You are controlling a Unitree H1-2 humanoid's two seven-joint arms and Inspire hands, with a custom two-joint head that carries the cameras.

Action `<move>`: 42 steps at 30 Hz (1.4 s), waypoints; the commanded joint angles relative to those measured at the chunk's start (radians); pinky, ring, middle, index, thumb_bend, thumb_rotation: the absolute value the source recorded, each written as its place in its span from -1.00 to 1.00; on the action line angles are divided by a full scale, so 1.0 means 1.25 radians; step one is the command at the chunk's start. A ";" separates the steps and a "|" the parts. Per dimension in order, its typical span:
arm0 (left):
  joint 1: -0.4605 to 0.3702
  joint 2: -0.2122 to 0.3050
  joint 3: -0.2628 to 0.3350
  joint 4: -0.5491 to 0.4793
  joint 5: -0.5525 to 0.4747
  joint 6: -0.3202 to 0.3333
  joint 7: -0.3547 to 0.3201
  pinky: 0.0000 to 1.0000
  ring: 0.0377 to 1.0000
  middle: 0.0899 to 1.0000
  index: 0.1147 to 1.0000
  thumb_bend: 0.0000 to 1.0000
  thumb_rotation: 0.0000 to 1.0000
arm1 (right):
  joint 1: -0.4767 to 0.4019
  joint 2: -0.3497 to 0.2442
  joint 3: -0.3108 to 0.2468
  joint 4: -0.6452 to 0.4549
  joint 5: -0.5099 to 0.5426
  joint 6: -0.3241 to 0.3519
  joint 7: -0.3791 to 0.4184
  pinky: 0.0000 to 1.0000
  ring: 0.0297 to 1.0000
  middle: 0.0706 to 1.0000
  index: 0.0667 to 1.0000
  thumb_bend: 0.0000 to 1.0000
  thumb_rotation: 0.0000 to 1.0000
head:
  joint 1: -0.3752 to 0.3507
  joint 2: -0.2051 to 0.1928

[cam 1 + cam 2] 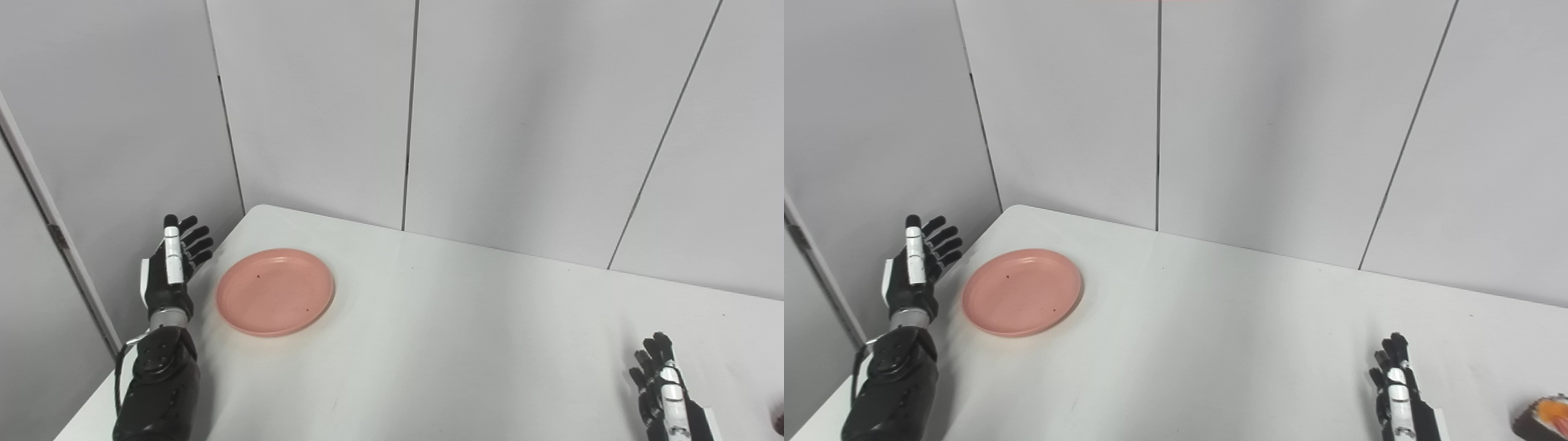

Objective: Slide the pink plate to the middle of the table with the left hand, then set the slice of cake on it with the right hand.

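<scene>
With the plate (275, 291) lying at the frame's left on the worktop (465, 343), I judged my open, empty left hand (171, 268) should press its left rim and push slowly rightward.

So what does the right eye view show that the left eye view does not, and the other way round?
Only the right eye view shows the cake clearly, at the bottom right corner, right of the right hand. The left eye view shows only a dark sliver at its right edge, too little to identify, and a little more of the wall on the left. Both show the plate on the table near its left edge, empty, with the left hand open just left of it, not touching. Both show the right hand open and holding nothing.
</scene>
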 commanded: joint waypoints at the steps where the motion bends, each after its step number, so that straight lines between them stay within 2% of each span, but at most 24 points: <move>1: -0.043 0.009 -0.008 -0.005 0.004 -0.036 -0.010 0.48 0.44 0.45 0.44 0.69 1.00 | 0.019 -0.011 -0.009 0.017 0.003 0.000 0.005 1.00 1.00 1.00 1.00 -0.06 0.83 | 0.016 0.001; 10: -0.054 -0.012 -0.036 0.025 0.018 -0.042 -0.004 0.52 0.47 0.45 0.45 0.68 1.00 | 0.015 -0.014 -0.025 0.020 0.034 0.005 0.008 1.00 1.00 1.00 1.00 0.06 0.69 | 0.071 -0.004; 19: -0.065 -0.016 -0.061 0.063 0.039 -0.049 -0.001 0.58 0.52 0.48 0.47 0.68 1.00 | 0.020 -0.021 -0.025 0.011 0.036 0.015 0.013 1.00 1.00 1.00 1.00 -0.03 0.77 | 0.076 0.003; 25: -0.074 -0.015 -0.068 0.093 0.036 -0.057 -0.020 0.63 0.56 0.51 0.50 0.67 1.00 | 0.021 -0.021 -0.025 0.009 0.035 0.015 0.012 1.00 1.00 1.00 1.00 -0.10 0.82 | 0.073 0.002; 29: -0.077 -0.019 -0.071 0.091 0.024 -0.043 -0.035 0.61 0.55 0.51 0.51 0.67 1.00 | 0.020 -0.018 -0.027 0.009 0.032 0.017 0.006 1.00 1.00 1.00 1.00 -0.11 0.84 | 0.064 0.005; 36: -0.079 -0.031 -0.068 0.073 -0.036 -0.001 -0.109 0.54 0.53 0.51 0.51 0.68 1.00 | 0.021 -0.012 -0.024 0.002 0.030 0.023 0.002 1.00 1.00 1.00 1.00 -0.13 0.82 | 0.033 0.016; 42: -0.087 -0.049 -0.105 0.070 -0.013 0.003 -0.117 0.53 0.52 0.50 0.48 0.68 1.00 | 0.022 -0.004 -0.017 -0.011 0.017 0.024 -0.004 1.00 1.00 1.00 1.00 -0.06 0.78 | -0.014 0.032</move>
